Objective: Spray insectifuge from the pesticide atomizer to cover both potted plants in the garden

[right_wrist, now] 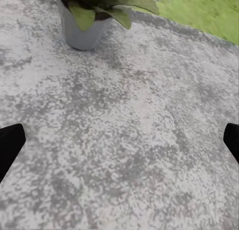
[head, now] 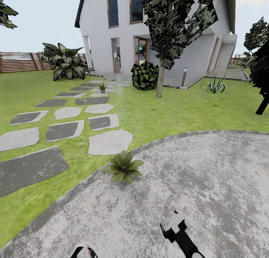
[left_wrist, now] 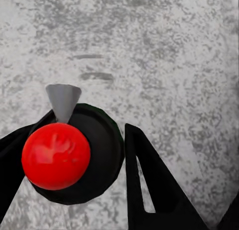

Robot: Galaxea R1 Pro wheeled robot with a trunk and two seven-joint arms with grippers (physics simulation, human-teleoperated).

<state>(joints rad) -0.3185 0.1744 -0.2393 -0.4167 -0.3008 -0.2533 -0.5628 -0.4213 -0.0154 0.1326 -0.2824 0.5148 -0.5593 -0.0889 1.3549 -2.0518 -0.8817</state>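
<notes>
The left claw (left_wrist: pixel 74 160) is gripping the spray bottle (left_wrist: pixel 74 155), its dark fingers pressing either side of the green body, with the red cap and grey nozzle pointing out over the paved patch (head: pixel 194 183). Holding it upright with the nozzle forward is, I judge, readying it for spraying. In the head view this claw is just peeking in at the near edge, left of centre. The right claw (right_wrist: pixel 119 140) is hanging spread wide and holding nothing, its fingertips sitting at opposite edges of the wrist view, likely kept clear of the job. The near potted plant (head: pixel 122 167) is standing at the far-left rim of the paved patch, beside the lawn (head: pixel 157 112), ahead of both claws. The second potted plant (head: pixel 102 87) is sitting far off among the stepping stones (head: pixel 108 141), near the house (head: pixel 157 30).
</notes>
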